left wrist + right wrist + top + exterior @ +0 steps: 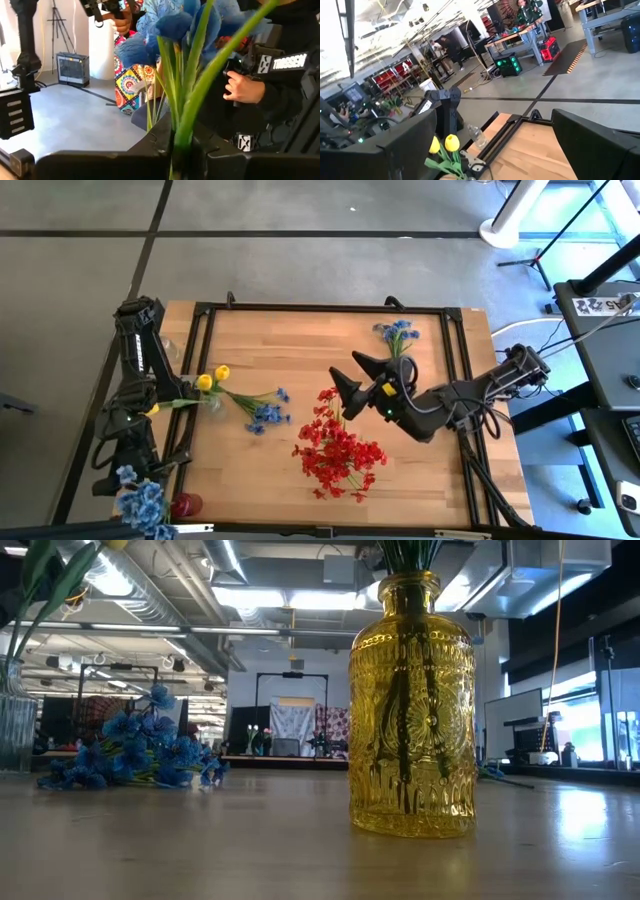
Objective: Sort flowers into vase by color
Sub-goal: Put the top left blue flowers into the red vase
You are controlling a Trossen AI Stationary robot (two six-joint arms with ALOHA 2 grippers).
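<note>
Light wooden table (pixel 420 480) with a black metal frame around its edge, seen from above.

Right arm reaches in from the table's right side toward its middle. Right gripper (pixel 350 380) hangs above the bare wood, fingers spread wide with nothing between them; just beyond it, toward the front edge, the red flowers.

Left arm stands along the table's left edge. Left gripper (pixel 160 404) sits at that edge, fingers closed together on the green stem of the blue-bloomed bunch (pixel 212 377); the left wrist view shows the stem (pixel 186 125) pinched between the two dark fingers. The bunch is at the front-left corner, blooms pointing away from the middle.

Yellow patterned glass vase (pixel 411 705) stands upright on the wood in the low view, dark green stems inside it, blooms cut off by the frame top.

Large cluster of red-bloomed sprigs (pixel 338 448) stands in the yellow vase, centre-front.

Blue-bloomed sprigs in three places: one bunch (pixel 142 502) at the front-left corner off the table edge, a small sprig (pixel 268 413) lying on the wood just beside the yellow one, another (pixel 396 332) lying near the back edge.

Small red object (pixel 186 504) at the front-left corner, beside the blue bunch; too small to identify.
</note>
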